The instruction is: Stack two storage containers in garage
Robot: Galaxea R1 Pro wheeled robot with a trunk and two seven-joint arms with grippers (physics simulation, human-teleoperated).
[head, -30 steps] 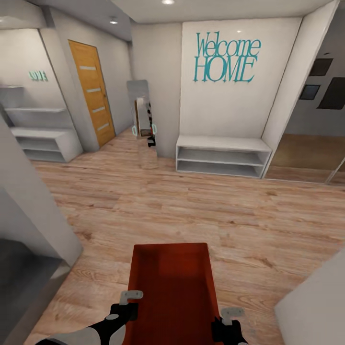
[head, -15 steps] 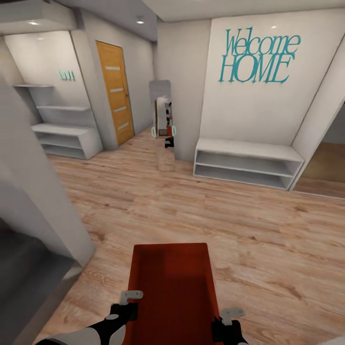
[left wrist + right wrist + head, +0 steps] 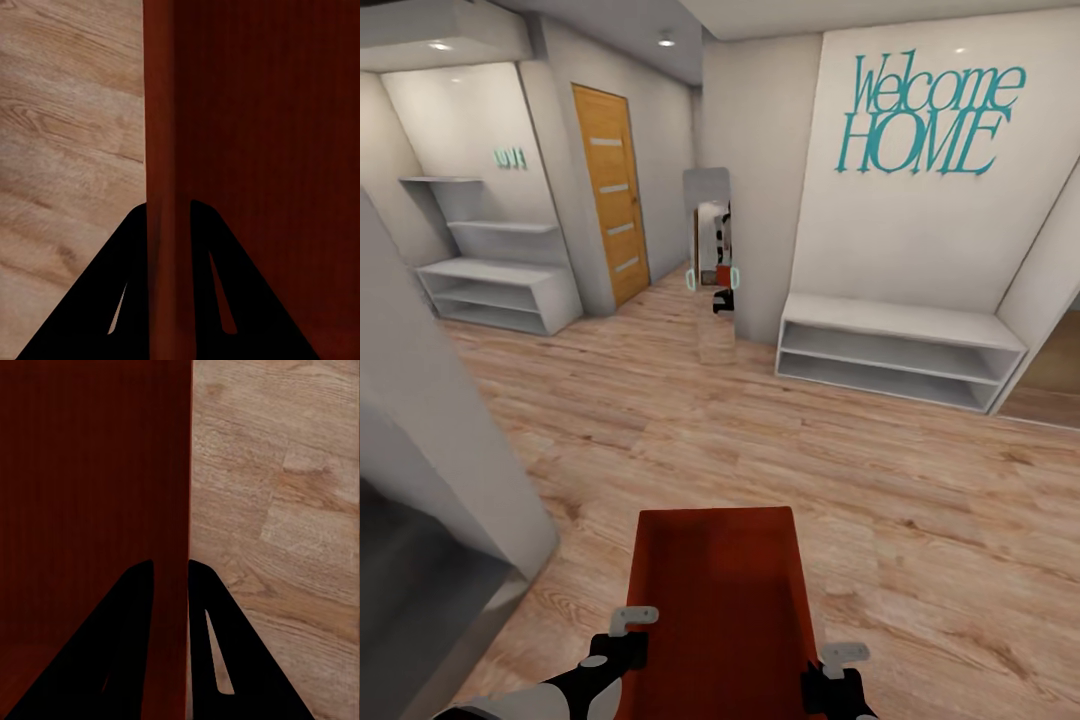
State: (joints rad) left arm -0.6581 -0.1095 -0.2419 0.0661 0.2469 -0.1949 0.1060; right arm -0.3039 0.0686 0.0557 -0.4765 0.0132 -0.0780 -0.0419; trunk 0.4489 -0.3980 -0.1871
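Looks like the carry leg: the orange-red open-topped plastic bin (image 3: 715, 590) hangs low in front over the light wood-plank floor (image 3: 760, 430), long axis pointing straight ahead. Left gripper (image 3: 169, 225) and right gripper (image 3: 171, 581) each pinch a side wall. Next it needs steering garage-wards while keeping the bin level.

Wood-plank floor (image 3: 760, 440), white shelving bench (image 3: 895, 350), orange door (image 3: 610, 190)

Teal lettering reading "Welcome HOME" (image 3: 928, 116) stands on the white wall panel (image 3: 920, 240) at the upper right of the head view, while a small teal wall sign (image 3: 510, 158) at the upper left (above white shelves) is too small to read.
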